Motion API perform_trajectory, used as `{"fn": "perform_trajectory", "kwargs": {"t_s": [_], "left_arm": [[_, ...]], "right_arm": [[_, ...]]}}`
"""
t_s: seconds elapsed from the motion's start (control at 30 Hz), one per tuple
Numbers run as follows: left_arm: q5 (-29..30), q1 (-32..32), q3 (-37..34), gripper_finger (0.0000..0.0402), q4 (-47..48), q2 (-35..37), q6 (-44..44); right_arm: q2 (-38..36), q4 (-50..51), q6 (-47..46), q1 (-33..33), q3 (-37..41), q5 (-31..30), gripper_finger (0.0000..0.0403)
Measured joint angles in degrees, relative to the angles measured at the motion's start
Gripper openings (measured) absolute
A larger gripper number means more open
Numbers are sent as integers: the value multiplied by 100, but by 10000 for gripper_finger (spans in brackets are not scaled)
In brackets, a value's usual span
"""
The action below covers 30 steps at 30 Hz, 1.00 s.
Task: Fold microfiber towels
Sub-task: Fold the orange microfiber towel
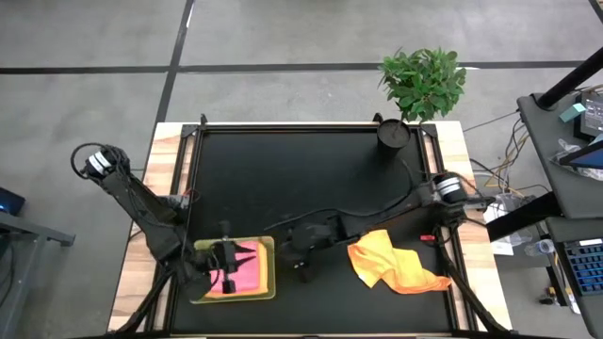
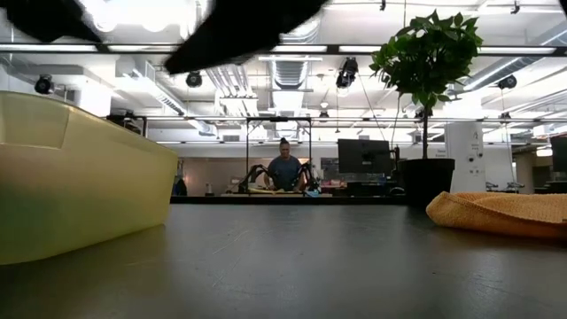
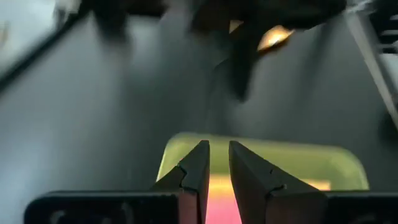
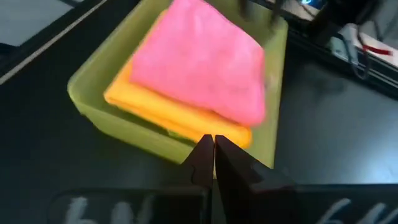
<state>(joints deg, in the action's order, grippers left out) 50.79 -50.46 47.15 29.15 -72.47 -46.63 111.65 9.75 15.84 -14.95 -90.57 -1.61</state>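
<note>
Folded pink towel [image 4: 202, 65] tops yellow towel [image 4: 168, 109] in my tray [image 4: 99, 102]; orange towel [image 1: 396, 264] lies crumpled on open mat; left gripper [image 1: 229, 256] slightly parted, holding nothing; right gripper [image 1: 303, 270] closed, empty.

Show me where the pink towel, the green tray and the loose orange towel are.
pink towel [image 4: 199, 65], right wrist view, middle of its folded top face.
green tray [image 4: 93, 84], right wrist view, bare rim at a corner.
orange towel [image 1: 394, 264], high view, middle of the crumpled cloth on the table.
</note>
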Motion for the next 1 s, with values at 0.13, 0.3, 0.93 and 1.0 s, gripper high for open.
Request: {"fn": "perform_trajectory", "kwargs": {"t_s": [0.13, 0.3, 0.93, 1.0], "left_arm": [[-293, 456, -164, 47, -1859, 9, 2315], [-1279, 1211, -253, 47, -2773, 3, 3641], [-2229, 3027, -257, 47, -2720, -166, 4214], [-2228, 3058, -257, 47, -2721, -166, 4256]], "right_arm": [[-686, -971, 86, 115, 1206, -15, 8], [-1257, -1927, 418, 293, 2231, -10, 9], [-2256, -904, 98, 375, 3644, 1, 9], [-2409, -551, -365, 374, 3666, 10, 9]]}}
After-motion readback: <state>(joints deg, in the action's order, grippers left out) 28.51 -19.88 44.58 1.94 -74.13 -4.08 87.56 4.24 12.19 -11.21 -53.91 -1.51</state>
